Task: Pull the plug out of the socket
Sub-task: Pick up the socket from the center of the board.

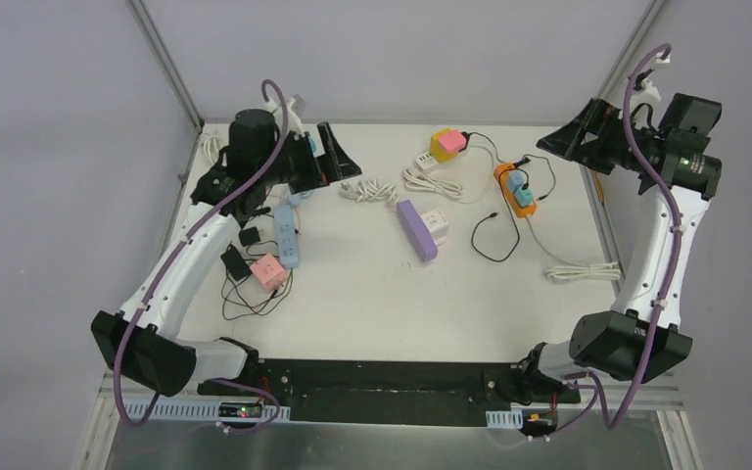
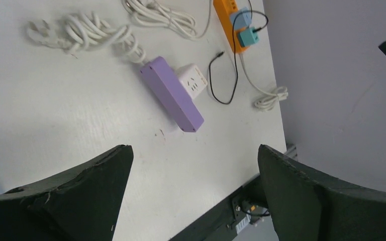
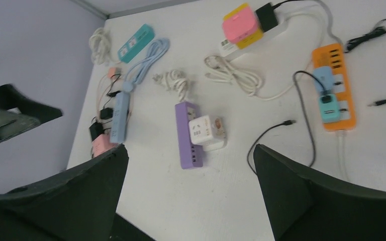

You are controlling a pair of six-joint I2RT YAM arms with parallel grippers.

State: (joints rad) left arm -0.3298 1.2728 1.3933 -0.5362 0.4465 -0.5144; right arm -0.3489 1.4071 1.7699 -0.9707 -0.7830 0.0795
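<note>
A purple power strip (image 1: 417, 231) lies mid-table with a white cube plug (image 1: 437, 224) seated in its side. Both show in the left wrist view, strip (image 2: 172, 94) and plug (image 2: 192, 80), and in the right wrist view, strip (image 3: 184, 134) and plug (image 3: 207, 131). My left gripper (image 1: 331, 168) is open and empty, raised a little left of centre, well away from the strip (image 2: 193, 148). My right gripper (image 1: 573, 145) is open and empty, raised at the far right (image 3: 189, 148).
An orange strip (image 1: 515, 189) with two blue plugs and loose black cables lies right of centre. A white strip with a pink-and-yellow cube (image 1: 447, 144) sits at the back. A blue strip (image 1: 287, 235), a pink plug (image 1: 267, 270) and black adapters lie at the left. White coiled cords lie about.
</note>
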